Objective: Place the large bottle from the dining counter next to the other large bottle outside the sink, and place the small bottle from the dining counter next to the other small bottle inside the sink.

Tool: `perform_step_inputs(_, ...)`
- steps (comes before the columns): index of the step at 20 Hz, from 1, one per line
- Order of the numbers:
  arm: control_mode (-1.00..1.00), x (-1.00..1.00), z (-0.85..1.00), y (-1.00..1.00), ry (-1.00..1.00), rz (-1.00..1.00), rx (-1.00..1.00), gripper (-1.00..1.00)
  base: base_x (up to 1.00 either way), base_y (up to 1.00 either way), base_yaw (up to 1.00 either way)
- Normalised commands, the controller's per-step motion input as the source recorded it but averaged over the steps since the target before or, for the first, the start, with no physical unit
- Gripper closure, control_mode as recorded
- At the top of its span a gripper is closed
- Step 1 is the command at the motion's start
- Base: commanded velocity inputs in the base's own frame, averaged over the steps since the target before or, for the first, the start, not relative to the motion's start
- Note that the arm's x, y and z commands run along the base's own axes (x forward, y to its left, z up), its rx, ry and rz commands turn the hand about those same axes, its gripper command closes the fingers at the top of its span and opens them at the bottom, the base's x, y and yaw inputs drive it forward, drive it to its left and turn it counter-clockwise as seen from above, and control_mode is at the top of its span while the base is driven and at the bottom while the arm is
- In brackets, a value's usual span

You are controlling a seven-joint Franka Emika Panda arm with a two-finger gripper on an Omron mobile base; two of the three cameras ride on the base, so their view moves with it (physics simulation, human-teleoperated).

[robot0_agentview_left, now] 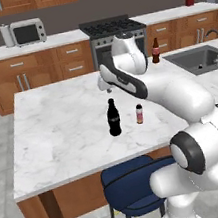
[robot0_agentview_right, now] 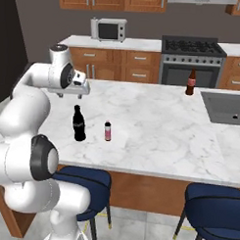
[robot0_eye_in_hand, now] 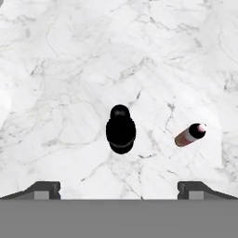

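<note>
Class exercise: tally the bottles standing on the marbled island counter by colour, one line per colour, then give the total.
Black: 1, the large bottle
Pink-red: 1, the small bottle
Dark red-brown: 1, the other large bottle, beside the sink
Total: 3

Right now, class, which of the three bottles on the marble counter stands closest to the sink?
The dark red-brown bottle, beside the sink at the counter's far edge. The black cola bottle and the small pink bottle stand together mid-counter, well away from it.
</note>
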Motion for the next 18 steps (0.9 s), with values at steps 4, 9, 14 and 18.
perform_step_inputs(4,-1.00,0.11,0.00,0.02,0.23,0.00,0.00,-1.00,0.00,0.00,0.00)
perform_step_inputs(9,-1.00,0.15,0.00,0.05,0.12,0.00,-0.01,-1.00,0.00,0.00,0.00)
perform_step_inputs(14,-1.00,0.33,-0.04,0.06,0.05,0.00,-0.01,-1.00,0.00,0.00,0.00)
perform_step_inputs(18,-1.00,0.24,-0.21,0.01,0.00,0.00,0.00,-1.00,0.00,0.00,0.00)
